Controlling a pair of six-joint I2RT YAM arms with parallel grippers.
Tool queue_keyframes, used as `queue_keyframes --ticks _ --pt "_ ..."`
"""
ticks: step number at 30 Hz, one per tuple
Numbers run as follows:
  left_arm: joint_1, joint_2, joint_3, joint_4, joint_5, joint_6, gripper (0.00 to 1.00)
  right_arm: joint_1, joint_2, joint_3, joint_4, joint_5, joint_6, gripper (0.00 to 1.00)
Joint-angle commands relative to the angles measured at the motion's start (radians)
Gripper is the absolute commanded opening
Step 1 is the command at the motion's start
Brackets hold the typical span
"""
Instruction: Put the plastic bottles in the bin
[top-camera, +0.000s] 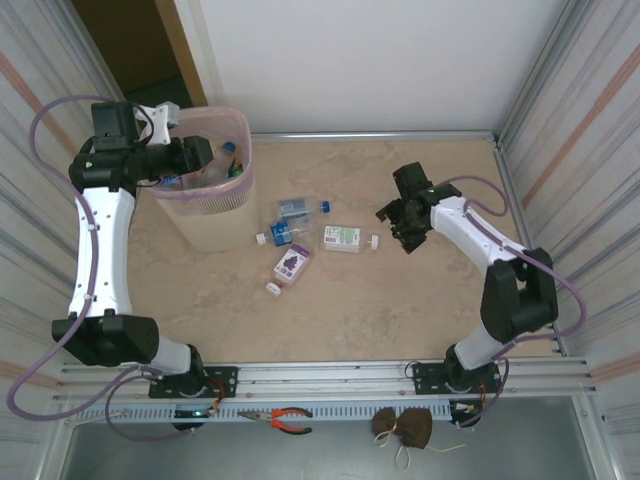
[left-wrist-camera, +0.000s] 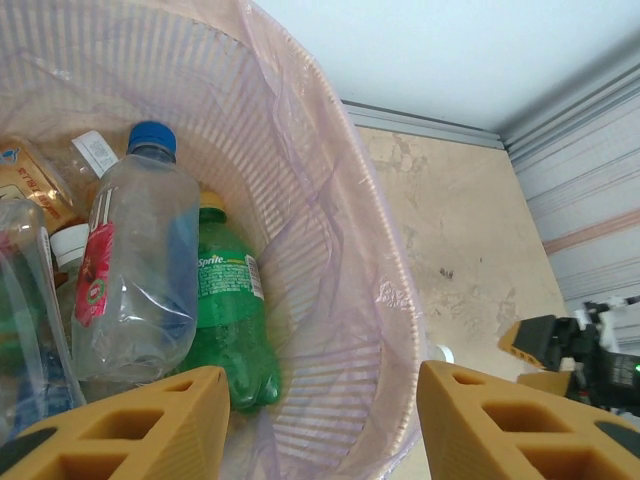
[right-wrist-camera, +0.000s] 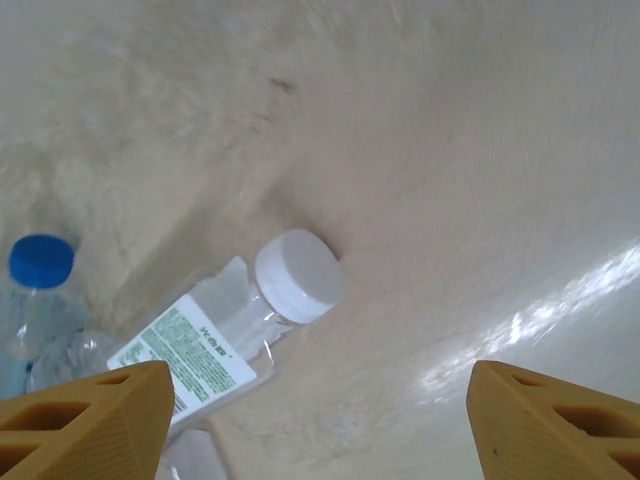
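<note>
Plastic bottle (right-wrist-camera: 215, 335) with a white cap is lying on its side just beyond the right gripper's (right-wrist-camera: 320, 400) open, empty jaws, cap end pointing toward them, long axis running across the desk (right-wrist-camera: 450, 150). Right arm, the nearer, is reaching inward, wrist tipped down; left gripper (left-wrist-camera: 320, 415) is hovering open over the bin (left-wrist-camera: 335, 200).

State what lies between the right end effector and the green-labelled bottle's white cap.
Nothing. In the top view bare table separates the right end effector from the white cap of the green-labelled bottle; the right wrist view agrees.
</note>
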Motion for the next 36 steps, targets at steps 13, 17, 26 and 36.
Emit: queue_keyframes --ticks 13,17,26,36 --pt "0.006 -0.052 -0.033 0.041 0.045 -0.024 0.52 -0.003 0.234 -0.017 0.195 -0.155 0.566 0.72" --pt "0.007 -0.052 -0.03 0.041 0.048 -0.024 0.52 -0.002 0.25 -0.049 0.241 -0.152 0.612 0.71" --pt "0.006 -0.056 -0.027 0.039 0.05 -0.025 0.52 -0.002 0.309 -0.063 0.29 -0.156 0.661 0.63" --pt "0.006 -0.065 -0.026 0.036 0.047 -0.027 0.52 -0.003 0.277 -0.105 0.307 -0.123 0.696 0.49"
